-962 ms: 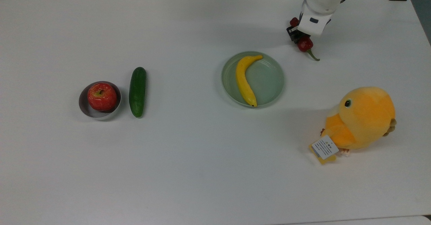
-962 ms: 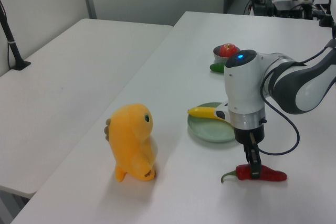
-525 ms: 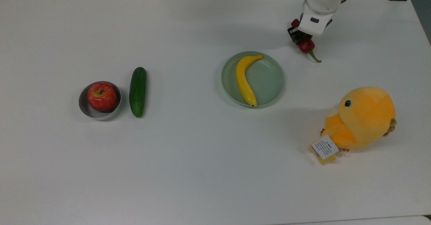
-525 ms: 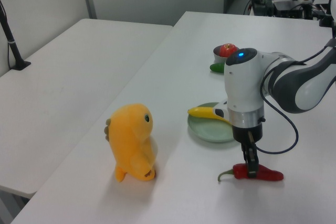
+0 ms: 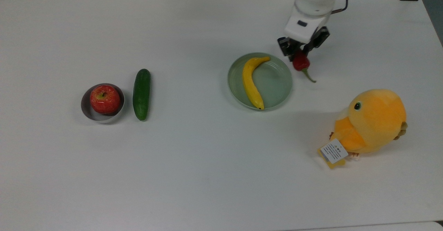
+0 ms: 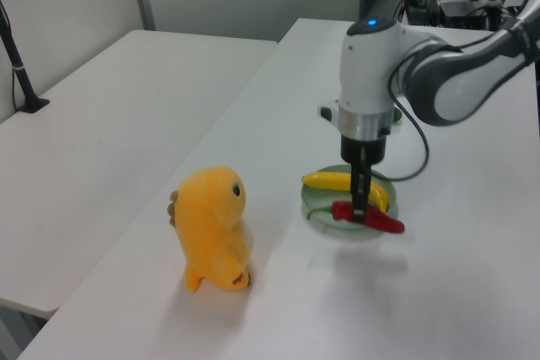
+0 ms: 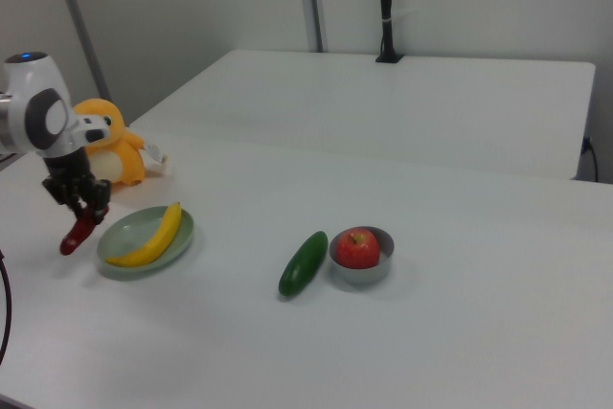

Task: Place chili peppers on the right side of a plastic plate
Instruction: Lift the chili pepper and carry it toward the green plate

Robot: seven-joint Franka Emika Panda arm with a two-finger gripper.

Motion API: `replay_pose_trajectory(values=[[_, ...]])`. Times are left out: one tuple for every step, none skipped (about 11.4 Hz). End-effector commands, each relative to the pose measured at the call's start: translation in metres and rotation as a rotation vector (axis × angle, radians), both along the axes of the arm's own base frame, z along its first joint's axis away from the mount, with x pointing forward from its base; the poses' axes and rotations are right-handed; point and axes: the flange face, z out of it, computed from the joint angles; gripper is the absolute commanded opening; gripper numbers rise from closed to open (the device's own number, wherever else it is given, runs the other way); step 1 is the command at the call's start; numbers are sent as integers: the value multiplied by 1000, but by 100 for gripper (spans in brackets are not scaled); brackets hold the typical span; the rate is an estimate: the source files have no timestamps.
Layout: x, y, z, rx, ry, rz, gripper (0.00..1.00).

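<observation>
Since a second ago the arm has lifted the chili pepper [image 5: 301, 62] off the table and carried it toward the plastic plate [image 5: 277, 82].

The gripper [image 5: 299, 51] is clamped on the pepper's middle, holding it clear of the table [image 5: 207, 162] just beside the plate's rim on the top view's right, stem trailing away from the plate. To do this well, I judge it should travel on past the plate to the table on its far side (the top view's left), lower close, then let go so the pepper does not roll. The pepper is glossy, dark red and wrinkled with a thin curved green stem; the plate is shallow, pale green, translucent, with a raised rim.
</observation>
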Motion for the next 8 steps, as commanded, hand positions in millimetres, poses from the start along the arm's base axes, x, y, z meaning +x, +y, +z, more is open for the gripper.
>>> replay_pose_trajectory(values=[[43, -69, 18, -8, -55, -108, 0], [59, -95, 27, -12, -78, -128, 0], [67, -116, 26, -25, -84, -143, 0], [75, -132, 27, -28, -101, -156, 0], [82, -149, 27, -27, -124, -172, 1], [88, -166, 19, -34, -115, -183, 1], [89, -171, 13, -41, -106, -168, 1], [88, -179, 6, -59, -93, -144, 1]])
